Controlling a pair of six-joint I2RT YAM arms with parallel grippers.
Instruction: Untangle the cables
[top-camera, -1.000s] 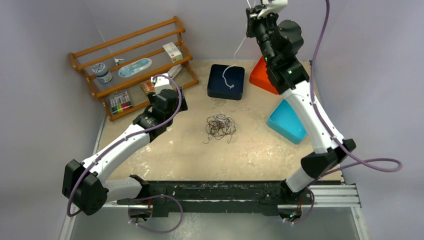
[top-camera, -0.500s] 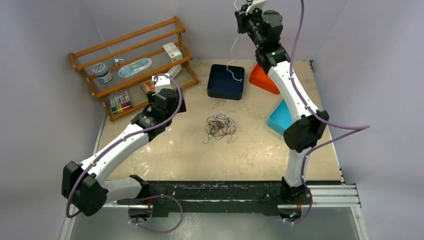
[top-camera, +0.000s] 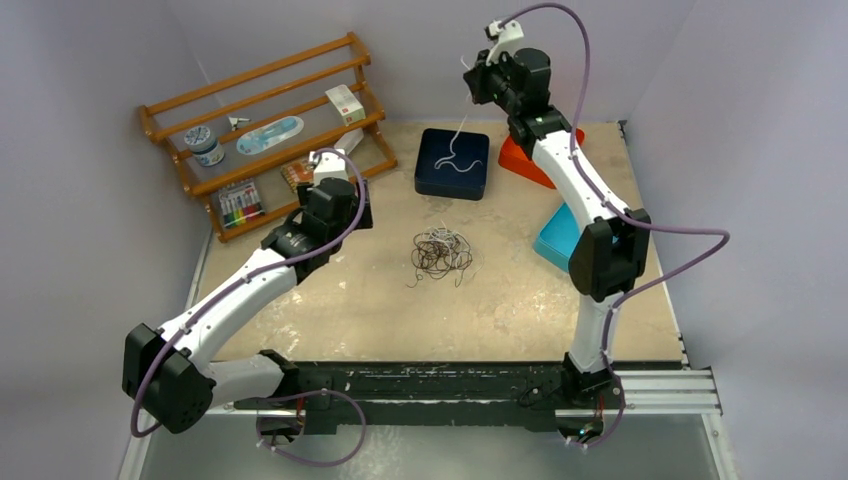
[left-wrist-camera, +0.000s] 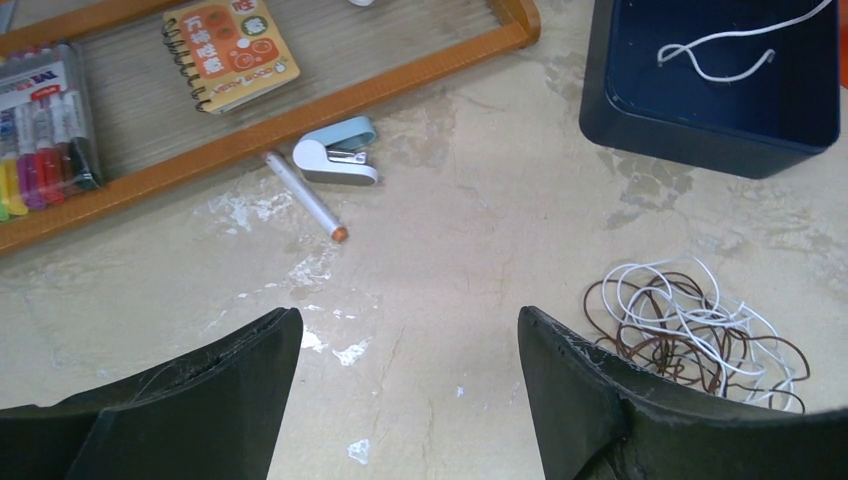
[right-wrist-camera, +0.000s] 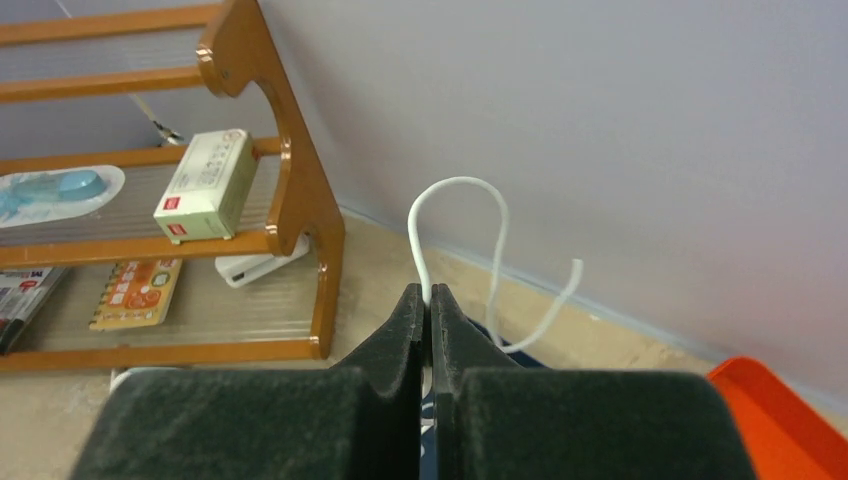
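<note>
A palm-sized knot of white and dark brown cables (top-camera: 440, 252) lies on the table's middle; it also shows in the left wrist view (left-wrist-camera: 695, 335). My right gripper (top-camera: 470, 82) is raised above the dark blue bin (top-camera: 424, 172) and is shut on a white cable (right-wrist-camera: 455, 215) that loops up from its fingertips (right-wrist-camera: 429, 292). The cable's lower end lies curled inside the bin (left-wrist-camera: 715, 55). My left gripper (left-wrist-camera: 410, 320) is open and empty, well above bare table, left of the knot.
A wooden rack (top-camera: 270, 75) at the back left holds markers, a notebook and boxes. A stapler (left-wrist-camera: 337, 158) and a pen (left-wrist-camera: 305, 195) lie before it. An orange tray (top-camera: 520, 158) and a light blue tray (top-camera: 560, 243) sit at the right.
My right arm has swung left and lowered with the white cable, so more of the cable now lies in the blue bin. The left arm has barely moved.
</note>
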